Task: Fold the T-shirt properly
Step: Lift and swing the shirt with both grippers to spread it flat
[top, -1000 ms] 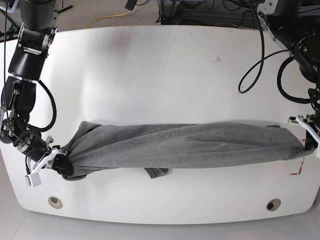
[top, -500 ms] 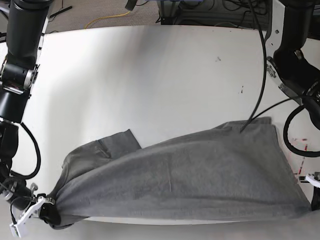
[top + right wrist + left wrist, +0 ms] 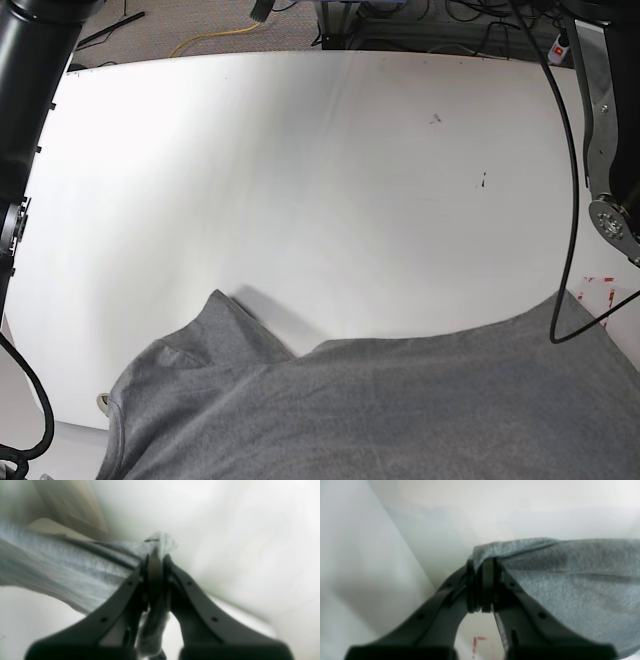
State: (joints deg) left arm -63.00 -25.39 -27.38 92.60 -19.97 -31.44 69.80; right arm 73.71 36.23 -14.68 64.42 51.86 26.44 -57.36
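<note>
Both hands grip the T-shirt (image 3: 400, 410): left hand (image 3: 481, 585) clamped on one edge, right hand (image 3: 155, 580) on another. The grey cloth hangs spread at 6 o'clock over the white table (image 3: 300, 180).

heather-grey T-shirt (image 3: 400, 410), white table (image 3: 300, 170), seemingly black hands

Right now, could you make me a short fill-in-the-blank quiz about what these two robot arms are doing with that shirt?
1. The cloth pinched by the left gripper is a T-shirt of the colour ____.
2. The right gripper is ____ on a bunched bit of the shirt.
3. In the base view, the shirt fills the bottom of the picture and the table behind it is coloured ____.

Missing words: grey; shut; white
</note>
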